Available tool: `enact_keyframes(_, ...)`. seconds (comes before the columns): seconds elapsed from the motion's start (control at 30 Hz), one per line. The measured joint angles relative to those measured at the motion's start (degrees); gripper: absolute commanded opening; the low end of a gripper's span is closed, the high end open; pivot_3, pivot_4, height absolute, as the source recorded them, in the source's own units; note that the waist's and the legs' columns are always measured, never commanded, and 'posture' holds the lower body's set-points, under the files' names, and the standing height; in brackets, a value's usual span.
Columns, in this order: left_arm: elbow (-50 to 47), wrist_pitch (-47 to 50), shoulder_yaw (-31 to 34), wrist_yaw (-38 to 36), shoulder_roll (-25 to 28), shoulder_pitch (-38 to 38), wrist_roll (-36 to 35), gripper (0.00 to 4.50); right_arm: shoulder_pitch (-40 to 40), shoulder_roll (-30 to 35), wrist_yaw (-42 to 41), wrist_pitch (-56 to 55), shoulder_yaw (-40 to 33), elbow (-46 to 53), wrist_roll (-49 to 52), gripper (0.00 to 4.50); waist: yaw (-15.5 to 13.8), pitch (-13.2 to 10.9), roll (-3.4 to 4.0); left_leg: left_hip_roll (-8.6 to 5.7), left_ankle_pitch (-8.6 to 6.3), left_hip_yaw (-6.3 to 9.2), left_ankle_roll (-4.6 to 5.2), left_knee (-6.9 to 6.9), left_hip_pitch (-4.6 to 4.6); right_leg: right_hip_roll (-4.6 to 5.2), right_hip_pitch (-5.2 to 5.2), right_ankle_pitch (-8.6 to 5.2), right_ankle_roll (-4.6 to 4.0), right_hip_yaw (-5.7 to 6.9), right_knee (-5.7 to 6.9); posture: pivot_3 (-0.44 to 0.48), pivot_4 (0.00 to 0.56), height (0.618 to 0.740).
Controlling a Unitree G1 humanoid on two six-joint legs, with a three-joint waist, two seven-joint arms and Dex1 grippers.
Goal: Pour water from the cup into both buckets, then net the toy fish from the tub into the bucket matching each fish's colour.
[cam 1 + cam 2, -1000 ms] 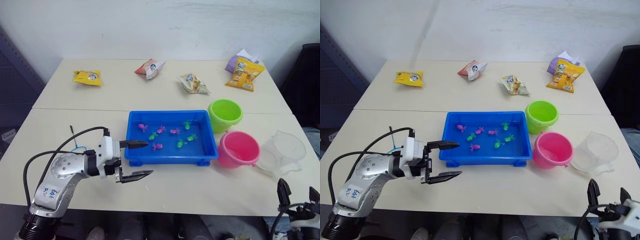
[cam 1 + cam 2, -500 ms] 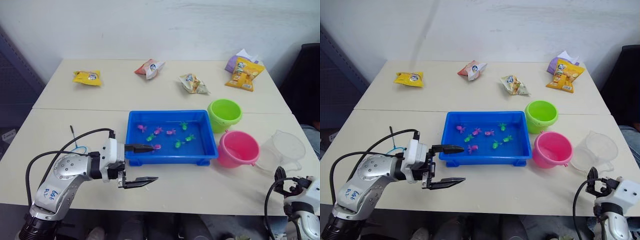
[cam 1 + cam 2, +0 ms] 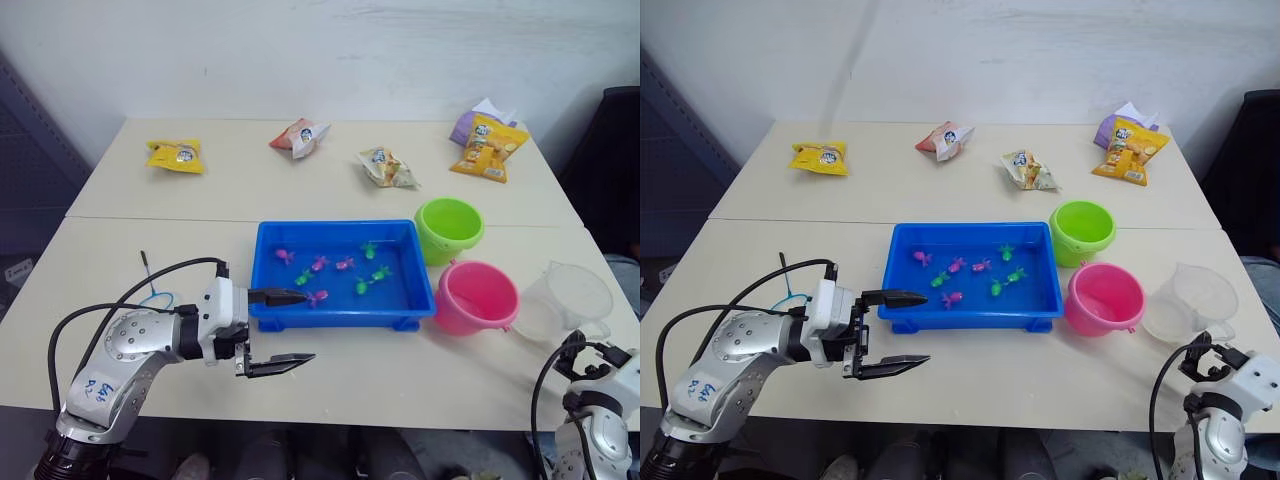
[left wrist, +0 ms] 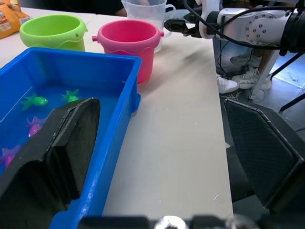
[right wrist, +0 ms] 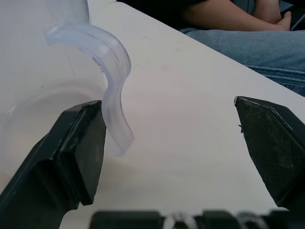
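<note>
The clear cup (image 3: 572, 298) stands at the table's right edge, beside the pink bucket (image 3: 477, 297); the green bucket (image 3: 450, 228) is behind that. My right gripper (image 3: 592, 352) is open just in front of the cup. The cup's handle (image 5: 110, 71) rises close to one finger, untouched. The blue tub (image 3: 335, 318) holds water with several pink and green toy fish (image 3: 318, 297). My left gripper (image 3: 308, 327) is open at the tub's near left corner, its upper finger over the rim. The net (image 3: 153, 295) lies left, mostly hidden behind my left arm.
Several snack packets lie along the far side of the table: yellow (image 3: 175, 155), red-white (image 3: 300, 135), pale (image 3: 388, 167) and orange (image 3: 488, 145). A seated person's leg in jeans (image 5: 257, 43) is just past the table's right edge by the cup.
My right gripper has moved across and slightly down to the cup's handle. The left gripper moved slightly right toward the tub a second ago and now holds still. The fish have drifted a little.
</note>
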State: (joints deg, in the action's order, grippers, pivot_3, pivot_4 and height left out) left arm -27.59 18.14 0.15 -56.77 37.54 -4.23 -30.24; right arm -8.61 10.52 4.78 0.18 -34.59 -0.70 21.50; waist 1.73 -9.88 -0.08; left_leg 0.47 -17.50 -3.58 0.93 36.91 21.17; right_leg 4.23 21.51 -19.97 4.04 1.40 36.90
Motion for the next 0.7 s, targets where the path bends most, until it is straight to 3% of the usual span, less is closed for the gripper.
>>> enact_keyframes(0.43, 0.00, -0.95, -0.11, 0.91, -0.42, -1.11, 1.09, 4.47, 6.57, -0.06, 2.12, -5.08, -0.58, -7.43, -0.13, 4.50, 0.10, 0.00, 0.00, 0.01, 0.01, -0.01, 0.01, -0.01, -0.01, -0.04, 0.01, 0.00, 0.00, -0.02, 0.03, 0.000, 0.150, 0.738)
enact_keyframes(0.57, 0.03, -1.18, -0.12, 0.92, -0.76, -1.75, 1.09, 4.50, 8.19, -0.06, 1.53, -7.64, -0.51, -9.53, -0.11, 2.70, 0.09, 0.00, 0.00, 0.01, 0.02, -0.01, 0.02, 0.00, -0.01, -0.04, 0.01, 0.00, 0.01, -0.02, 0.04, 0.000, 0.150, 0.738)
enact_keyframes(0.7, 0.40, -1.31, -0.17, 0.83, -0.87, -2.04, 1.09, 4.50, 9.39, -0.06, 0.64, -10.24, -0.44, -11.24, -0.04, 0.49, 0.07, 0.00, 0.00, 0.01, 0.02, -0.01, 0.02, -0.01, 0.00, -0.04, 0.01, 0.01, 0.01, -0.02, 0.03, 0.000, 0.150, 0.738)
